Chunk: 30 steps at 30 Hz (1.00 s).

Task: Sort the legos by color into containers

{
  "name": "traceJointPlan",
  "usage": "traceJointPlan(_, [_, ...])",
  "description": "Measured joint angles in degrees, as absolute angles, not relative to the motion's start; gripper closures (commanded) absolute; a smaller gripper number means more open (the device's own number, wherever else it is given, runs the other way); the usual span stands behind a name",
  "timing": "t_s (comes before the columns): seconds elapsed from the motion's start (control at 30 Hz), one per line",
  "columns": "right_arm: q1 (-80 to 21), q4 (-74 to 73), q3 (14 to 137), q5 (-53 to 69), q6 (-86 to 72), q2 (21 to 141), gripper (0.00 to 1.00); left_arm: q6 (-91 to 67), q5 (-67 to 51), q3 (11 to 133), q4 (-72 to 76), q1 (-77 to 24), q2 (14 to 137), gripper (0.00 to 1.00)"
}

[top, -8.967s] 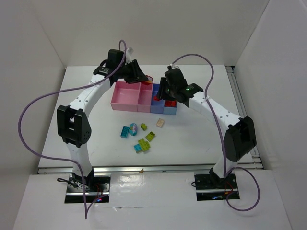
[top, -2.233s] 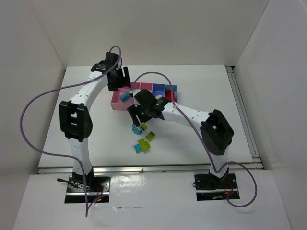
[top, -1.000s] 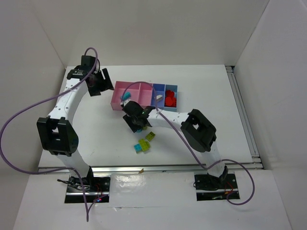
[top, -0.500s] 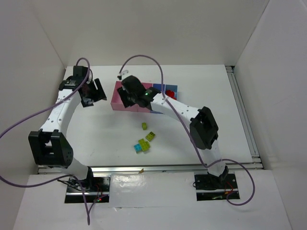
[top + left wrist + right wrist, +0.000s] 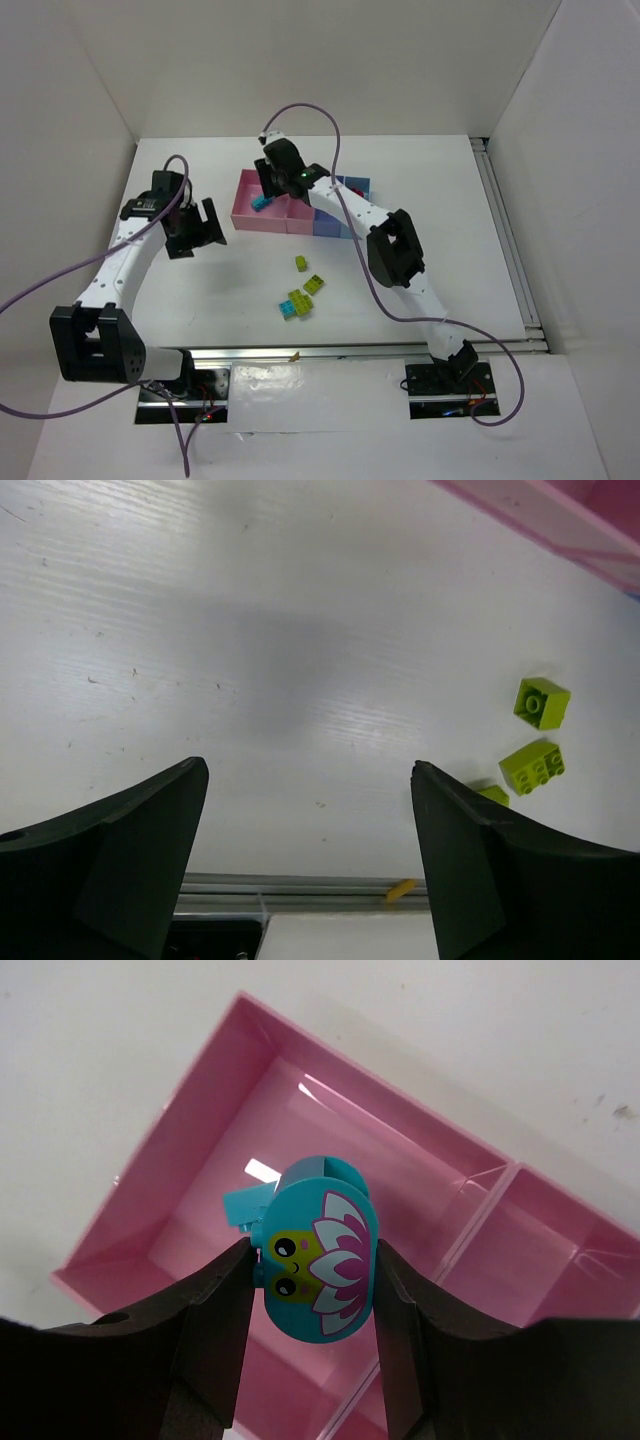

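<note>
**Item inspected:** one teal lego (image 5: 318, 1250), rounded and printed with a small face and pink petals. It is clamped between the two fingers (image 5: 205, 1345) of the right pincer (image 5: 312, 1265), one finger against each side, and it touches no surface. The right pincer is therefore clenched on the teal lego.

**Below the right pincer:** just past its fingertips is the large pink compartment (image 5: 170, 1150) at the end of the containers (image 5: 262, 222). The teal lego hangs over this compartment's open top. A cyan piece (image 5: 243, 1206) shows just left of the held lego and behind it. The wrist view does not show whether it is joined to the lego or lies on the compartment floor. To the pincer's right, across a divider, is a smaller pink compartment (image 5: 560, 1260).

**Left pincer (image 5: 310, 770):** released, jaws wide apart, nothing between them. Bare white table (image 5: 250, 630) lies beneath it.

**Right of the left pincer:**
- Three lime green legos lie on the table to the right of its right finger: one square (image 5: 541, 702) and one oblong (image 5: 531, 767).
- The third (image 5: 492, 795) is partly hidden by that finger.

**Overhead view:** the left pincer stands well apart from the containers, off their left end. A cluster of cyan and lime legos (image 5: 295, 305) lies on the table nearer the arm bases.
</note>
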<state>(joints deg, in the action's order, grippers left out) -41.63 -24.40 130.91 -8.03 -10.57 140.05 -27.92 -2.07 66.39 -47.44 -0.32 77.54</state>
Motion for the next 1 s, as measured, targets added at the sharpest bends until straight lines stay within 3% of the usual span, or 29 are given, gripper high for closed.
traceJointPlan(0.03, [-41.63, -24.45, 130.91, -7.81, -10.61, 140.79, 0.42, -27.42, -2.74, 65.73, -47.44, -0.43, 77.06, 0.0])
traceJointPlan(0.1, [-41.63, -24.49, 131.04, -7.46, -10.72, 141.62, 0.35, -27.11, -3.84, 63.79, -46.74, -1.28, 75.85, 0.0])
traceJointPlan(0.47, [-41.63, -24.16, 130.5, -6.98, -10.81, 138.93, 0.37, -28.71, -7.46, 56.05, -45.3, -11.53, 72.47, 0.1])
traceJointPlan(0.77, [-41.89, -23.66, 88.68, -9.37, -14.15, 105.3, 0.34, -29.06, -6.11, 57.6, -44.66, -14.33, 73.08, 0.13])
traceJointPlan(0.87, [-43.05, -23.62, 81.87, -10.2, -16.69, 98.43, 0.28, -30.39, -5.61, 57.6, -44.64, -14.68, 73.08, 0.13])
traceJointPlan(1.0, [-46.68, -23.14, 77.28, -10.37, -19.22, 97.91, 0.24, -32.01, -4.43, 57.6, -44.64, -14.68, 73.08, 0.13])
